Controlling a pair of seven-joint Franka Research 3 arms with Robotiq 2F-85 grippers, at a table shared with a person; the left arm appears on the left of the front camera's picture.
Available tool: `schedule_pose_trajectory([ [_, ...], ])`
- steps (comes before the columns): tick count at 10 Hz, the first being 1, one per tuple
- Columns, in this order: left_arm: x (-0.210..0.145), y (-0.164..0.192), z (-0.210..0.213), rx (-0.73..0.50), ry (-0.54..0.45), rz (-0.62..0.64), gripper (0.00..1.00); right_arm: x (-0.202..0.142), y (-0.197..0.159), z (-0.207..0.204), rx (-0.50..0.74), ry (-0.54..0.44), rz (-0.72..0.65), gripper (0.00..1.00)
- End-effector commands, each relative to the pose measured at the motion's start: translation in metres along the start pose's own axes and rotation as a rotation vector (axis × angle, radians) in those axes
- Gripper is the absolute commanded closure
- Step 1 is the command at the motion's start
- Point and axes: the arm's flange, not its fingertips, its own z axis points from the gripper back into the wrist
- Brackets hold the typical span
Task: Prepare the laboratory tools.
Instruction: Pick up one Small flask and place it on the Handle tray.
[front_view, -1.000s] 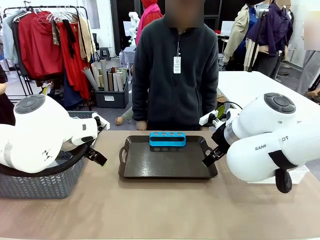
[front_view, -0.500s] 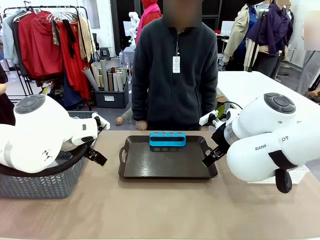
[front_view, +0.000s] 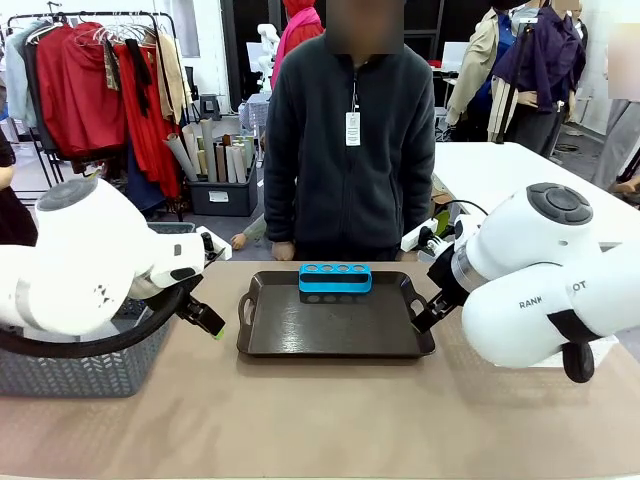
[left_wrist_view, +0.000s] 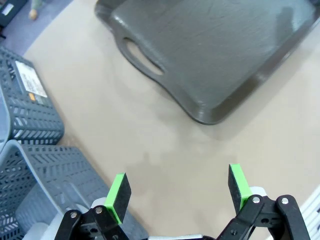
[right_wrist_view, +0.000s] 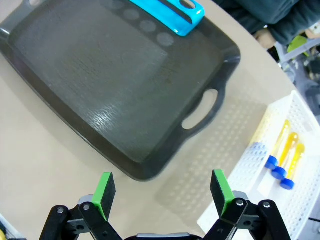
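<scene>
Three yellow-orange tubes with blue caps (right_wrist_view: 285, 150), some of the laboratory tools, lie in a white mesh basket (right_wrist_view: 260, 210) right of the dark tray (right_wrist_view: 75, 55). My right gripper (right_wrist_view: 162, 187) hangs open and empty above the table by the tray's near right corner; in the front view it is the right gripper (front_view: 425, 315) beside the tray (front_view: 290, 335). My left gripper (left_wrist_view: 178, 189) is open and empty over bare table left of the tray (left_wrist_view: 250, 65), and the front view shows this left gripper (front_view: 205, 322) near the tray's left handle.
A blue tube rack (front_view: 335, 278) with empty holes stands at the tray's far edge, also the rack (right_wrist_view: 167, 15) in the right wrist view. Grey woven-pattern baskets (left_wrist_view: 30, 115) sit at the table's left (front_view: 80, 365). A person stands at the far side.
My left arm has risen and swung slightly right, carrying its gripper a little toward the tray. The right arm shifted slightly. Both grippers stay open.
</scene>
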Motion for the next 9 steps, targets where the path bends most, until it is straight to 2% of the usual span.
schedule_pose_trajectory([
  [1, 0.0, 0.022, 0.021, -0.094, -0.003, -0.021, 0.0, 0.008, 0.018, 0.009, -0.101, 0.065, 0.003, 0.0],
  [2, 0.002, 0.02, 0.027, -0.119, -0.003, -0.033, 0.0, 0.006, 0.023, 0.017, -0.156, 0.097, 0.031, 0.0],
  [5, 0.012, 0.023, 0.037, -0.117, -0.017, -0.078, 0.0, -0.007, 0.034, 0.033, -0.146, 0.111, 0.035, 0.0],
  [6, 0.009, 0.013, 0.035, -0.102, -0.003, -0.041, 0.0, 0.003, 0.016, 0.028, -0.136, 0.101, 0.053, 0.0],
  [9, 0.009, 0.013, 0.035, -0.102, -0.003, -0.041, 0.0, 0.003, 0.016, 0.028, -0.136, 0.101, 0.053, 0.0],
])
